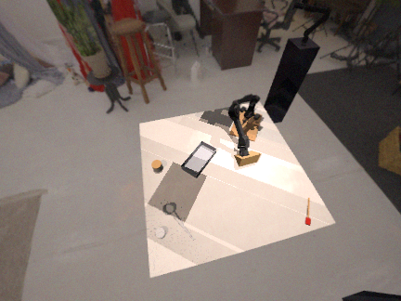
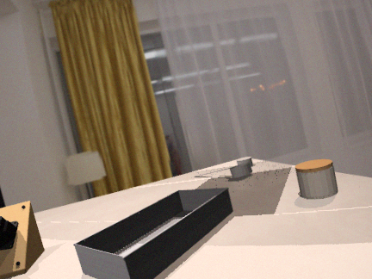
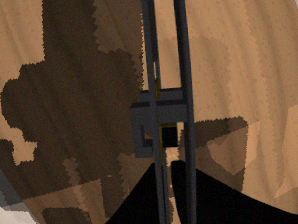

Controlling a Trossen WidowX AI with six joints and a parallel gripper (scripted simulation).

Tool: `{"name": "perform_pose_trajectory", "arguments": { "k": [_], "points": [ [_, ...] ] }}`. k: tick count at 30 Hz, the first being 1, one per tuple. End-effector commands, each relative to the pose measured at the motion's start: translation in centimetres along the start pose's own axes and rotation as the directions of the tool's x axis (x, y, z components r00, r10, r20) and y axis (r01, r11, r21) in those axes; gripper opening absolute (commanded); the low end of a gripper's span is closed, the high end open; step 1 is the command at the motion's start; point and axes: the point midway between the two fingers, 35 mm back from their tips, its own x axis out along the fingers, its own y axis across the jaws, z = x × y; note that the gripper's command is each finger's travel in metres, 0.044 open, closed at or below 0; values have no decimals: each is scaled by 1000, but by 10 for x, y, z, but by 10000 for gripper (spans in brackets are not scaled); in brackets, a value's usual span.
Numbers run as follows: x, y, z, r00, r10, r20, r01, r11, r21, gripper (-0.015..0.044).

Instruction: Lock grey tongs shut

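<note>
My gripper (image 3: 166,171) is shut on the grey tongs (image 3: 188,150), whose two long arms run top to bottom through the wrist view, side by side with a narrow gap. A grey bracket-like piece with a yellow-edged dark square crosses them just beyond my fingertips. The tong ends are out of that view, and whether the lock is engaged cannot be told. The wooden board (image 1: 236,133) (image 3: 252,47) lies beneath, with dark shadows on it; the height above it is unclear. The black roasting tin (image 1: 189,172) (image 2: 185,232) stands away from the arm, with no tongs across it.
A jar with an orange lid (image 1: 157,165) (image 2: 317,182) stands beyond the tin. A grey long-handled pan (image 1: 170,208) (image 2: 241,170) and a small pale round pot (image 1: 160,232) are farther off. A red-headed brush (image 1: 308,221) lies near the opposite table corner. The arm's tan base block (image 1: 247,160) stands near the board.
</note>
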Motion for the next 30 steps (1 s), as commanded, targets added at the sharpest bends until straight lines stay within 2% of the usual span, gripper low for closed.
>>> {"name": "perform_pose_trajectory", "arguments": {
  "k": [1, 19, 30],
  "points": [
    [9, 1, 1, 1000, 6, 4, -6, 1000, -3, -150],
    [27, -1, 3, 1000, 5, 8, -5, 1000, -27, -150],
    [25, -2, 2, 1000, 0, 7, 0, 1000, -31, 139]
  ]
}}
